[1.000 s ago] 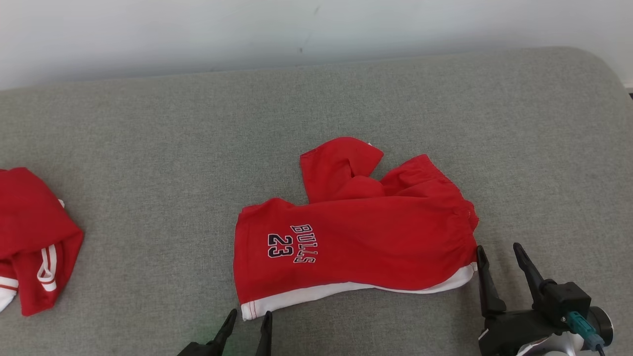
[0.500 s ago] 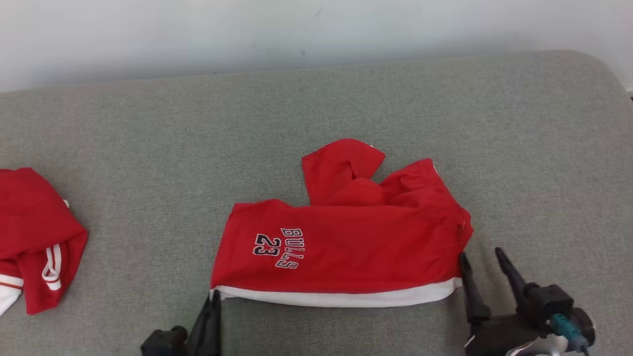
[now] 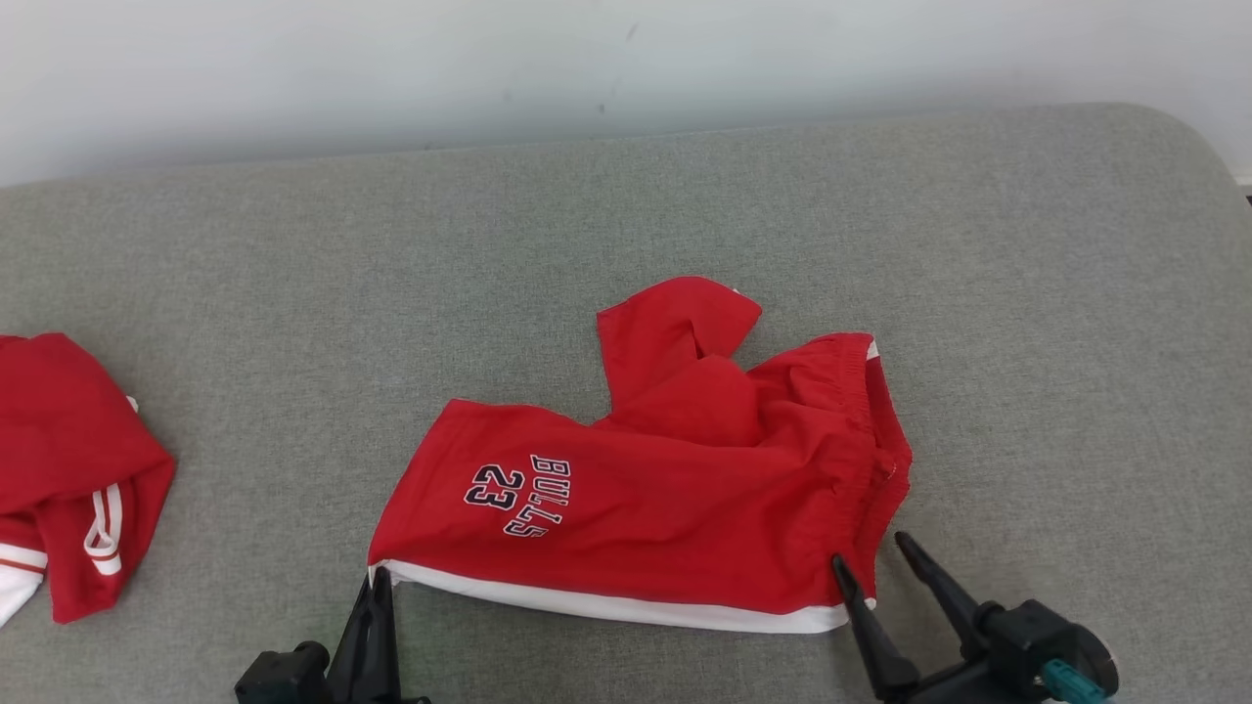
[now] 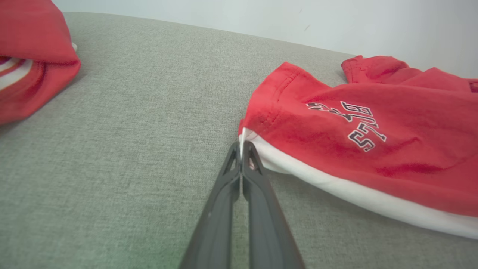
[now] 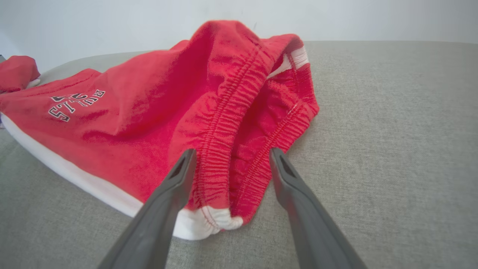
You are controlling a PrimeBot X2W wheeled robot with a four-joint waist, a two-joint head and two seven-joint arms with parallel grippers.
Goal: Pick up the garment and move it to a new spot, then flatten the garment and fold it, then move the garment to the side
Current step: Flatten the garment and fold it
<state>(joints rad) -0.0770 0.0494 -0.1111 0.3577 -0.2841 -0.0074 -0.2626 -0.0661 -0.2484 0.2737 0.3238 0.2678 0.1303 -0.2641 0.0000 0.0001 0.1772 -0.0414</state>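
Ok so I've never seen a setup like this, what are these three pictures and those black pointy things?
It's a two-armed robot handling laundry. The wide picture is from its head camera; the other two look along each wrist's dark fingers. On the grey cushion lie red Bulls shorts, with another red garment at the far left. The left gripper is pinched shut on the shorts' white-hemmed corner. The right gripper is open, fingers either side of the waistband, holding nothing.

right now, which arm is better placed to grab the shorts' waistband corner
Right: the right gripper, open, straddles the waistband of the shorts; the left gripper is shut on the hem corner.
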